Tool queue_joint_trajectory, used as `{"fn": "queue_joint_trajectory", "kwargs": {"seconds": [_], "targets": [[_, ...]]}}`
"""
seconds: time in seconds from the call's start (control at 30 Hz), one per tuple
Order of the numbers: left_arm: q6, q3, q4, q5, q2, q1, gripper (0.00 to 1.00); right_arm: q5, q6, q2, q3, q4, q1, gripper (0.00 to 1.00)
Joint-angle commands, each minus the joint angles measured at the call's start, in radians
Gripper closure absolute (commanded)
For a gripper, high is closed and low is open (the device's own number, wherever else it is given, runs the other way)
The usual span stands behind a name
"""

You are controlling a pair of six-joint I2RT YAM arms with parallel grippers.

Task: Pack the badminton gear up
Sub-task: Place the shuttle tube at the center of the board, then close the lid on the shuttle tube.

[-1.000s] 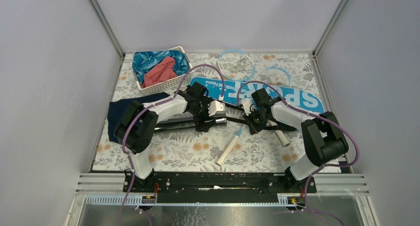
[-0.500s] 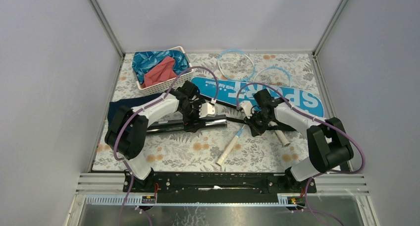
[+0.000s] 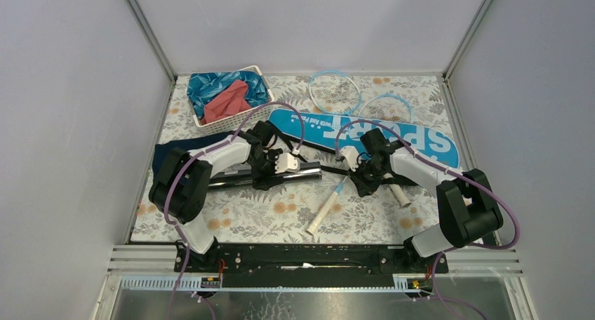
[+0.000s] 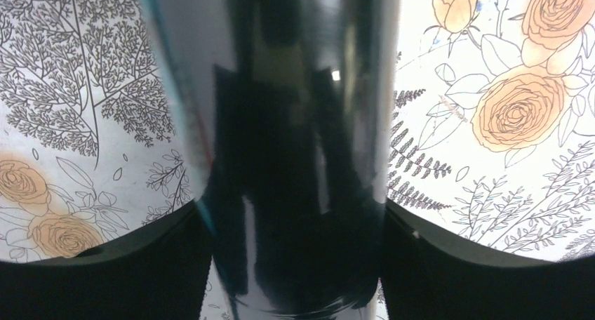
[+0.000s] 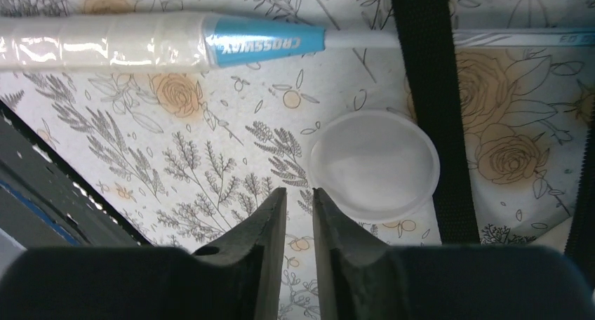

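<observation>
Tube (image 4: 295, 158) between left fingers (image 4: 98, 278), which seemingly have narrowed

On the tabletop (image 3: 266, 218), the basket (image 3: 228, 99) sits back left, the cloth (image 3: 168, 158) before it. The tube (image 3: 281, 174) lies crosswise, right of the cloth. The bag (image 3: 379, 134) spans centre to right. Two racket heads (image 3: 335, 90) lie behind it, and their handles (image 3: 323, 215), seemingly, before it.

The tube (image 4: 295, 158) is black, smooth and mirror-glossy, throwing back reflections. The tablecloth (image 4: 491, 88) under it is matt, printed with flowers. The racket handle (image 5: 105, 43) is white grip under shiny clear film. The cap (image 5: 374, 164) is frosted translucent plastic, the strap (image 5: 428, 88) coarse black webbing, and the basket (image 3: 226, 123) white plastic lattice.
</observation>
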Motion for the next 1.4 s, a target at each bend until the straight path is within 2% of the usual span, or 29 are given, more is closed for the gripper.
{"fn": "queue_joint_trajectory", "kwargs": {"seconds": [0.0, 0.17, 0.47, 0.6, 0.8, 1.1, 1.2, 1.37], "targets": [[-0.008, -0.057, 0.078, -0.01, -0.036, 0.003, 0.33, 0.003, 0.142, -0.011, 0.028, 0.064, 0.012, 0.68], [-0.061, -0.103, 0.16, -0.008, -0.08, 0.003, 0.47, 0.084, 0.202, 0.024, 0.017, 0.122, 0.052, 0.59], [-0.143, -0.176, 0.275, -0.037, -0.157, 0.003, 0.7, 0.188, 0.24, 0.085, 0.015, 0.175, 0.118, 0.61], [-0.135, -0.19, 0.282, -0.046, -0.182, -0.002, 0.77, 0.223, 0.24, 0.094, 0.005, 0.183, 0.136, 0.72], [-0.1, -0.216, 0.286, -0.029, -0.209, -0.026, 0.77, 0.239, 0.214, 0.028, 0.012, 0.158, 0.135, 0.99], [-0.094, -0.181, 0.229, 0.059, -0.205, -0.027, 0.9, 0.128, 0.135, -0.133, 0.099, 0.088, 0.112, 1.0], [-0.107, -0.157, 0.207, 0.094, -0.222, -0.027, 1.0, 0.111, 0.14, -0.155, 0.129, 0.089, 0.101, 1.0], [-0.115, -0.135, 0.196, 0.154, -0.286, -0.027, 1.0, 0.058, 0.164, -0.156, 0.167, 0.1, 0.083, 1.0]]}}
